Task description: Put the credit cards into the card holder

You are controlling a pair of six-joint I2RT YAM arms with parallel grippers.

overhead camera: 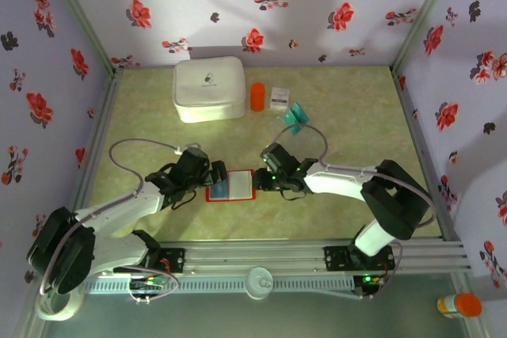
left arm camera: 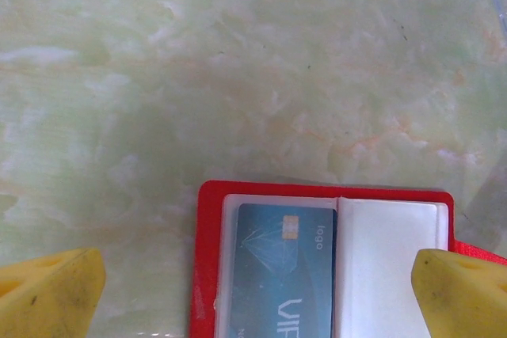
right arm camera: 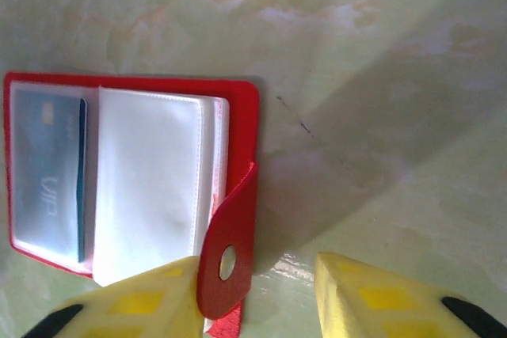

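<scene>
The left gripper (left arm camera: 253, 294) stands wide open and empty, astride the open red wallet (left arm camera: 207, 259) at mid-table, one blue card (left arm camera: 277, 275) sleeved inside. The right gripper (right arm camera: 261, 275), part open beside the clasp strap (right arm camera: 230, 263), grips nothing. Next, probably: keep working at the wallet.

One red card holder (right arm camera: 242, 116). One blue credit card (left arm camera: 281, 267) in its sleeve. Loose teal credit cards (overhead camera: 297, 116) overlapping, seemingly two, exact count unclear. One white case (overhead camera: 208, 89). One orange cylinder (overhead camera: 257, 96). One small white printed box (overhead camera: 279, 97). One orange-capped bottle (overhead camera: 459, 305).
</scene>
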